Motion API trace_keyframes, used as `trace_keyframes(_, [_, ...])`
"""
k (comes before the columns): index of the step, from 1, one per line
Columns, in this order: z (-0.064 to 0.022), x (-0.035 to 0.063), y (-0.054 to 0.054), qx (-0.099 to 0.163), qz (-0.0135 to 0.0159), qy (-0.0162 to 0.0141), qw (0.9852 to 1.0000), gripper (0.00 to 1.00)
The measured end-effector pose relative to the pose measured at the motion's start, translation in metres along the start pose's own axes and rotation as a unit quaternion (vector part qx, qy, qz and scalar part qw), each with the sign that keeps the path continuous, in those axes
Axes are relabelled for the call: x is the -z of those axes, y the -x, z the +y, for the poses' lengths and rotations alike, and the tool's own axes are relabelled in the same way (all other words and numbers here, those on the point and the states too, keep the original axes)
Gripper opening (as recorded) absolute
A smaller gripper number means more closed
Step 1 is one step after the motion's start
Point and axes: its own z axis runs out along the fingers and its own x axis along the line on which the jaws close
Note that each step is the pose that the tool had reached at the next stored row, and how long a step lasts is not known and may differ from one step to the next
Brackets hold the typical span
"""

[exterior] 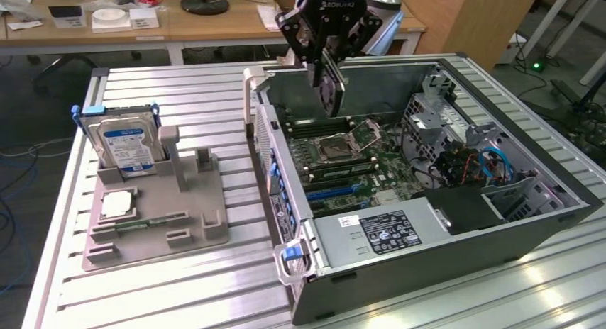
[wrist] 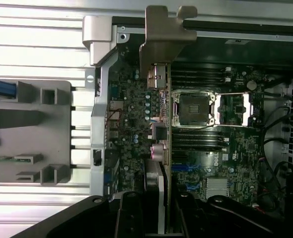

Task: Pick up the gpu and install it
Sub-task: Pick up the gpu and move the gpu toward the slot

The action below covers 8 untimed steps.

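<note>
The gpu (exterior: 330,88), a thin dark card, hangs edge-down from my gripper (exterior: 324,59), which is shut on its upper part. It hovers over the rear part of the open computer case (exterior: 530,222), above the motherboard (exterior: 345,169) and clear of it. In the wrist view the gpu (wrist: 162,148) appears edge-on, its silver bracket (wrist: 162,39) at the far end near the case's rear wall. My gripper (wrist: 159,215) clamps the card between dark fingers (wrist: 131,218).
A grey fixture (exterior: 156,215) on the exterior view's left holds a silver hard drive (exterior: 128,145), a CPU chip (exterior: 118,201) and a green memory stick (exterior: 152,221). Inside the case are the CPU socket (exterior: 333,150), a power supply (exterior: 388,233) and cables (exterior: 483,166).
</note>
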Motion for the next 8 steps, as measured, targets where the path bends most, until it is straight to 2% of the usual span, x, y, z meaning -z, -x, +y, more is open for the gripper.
trace_keyframes(8, [-0.0001,-0.0004,0.019,0.000,0.0000,0.0000,1.0000,0.28])
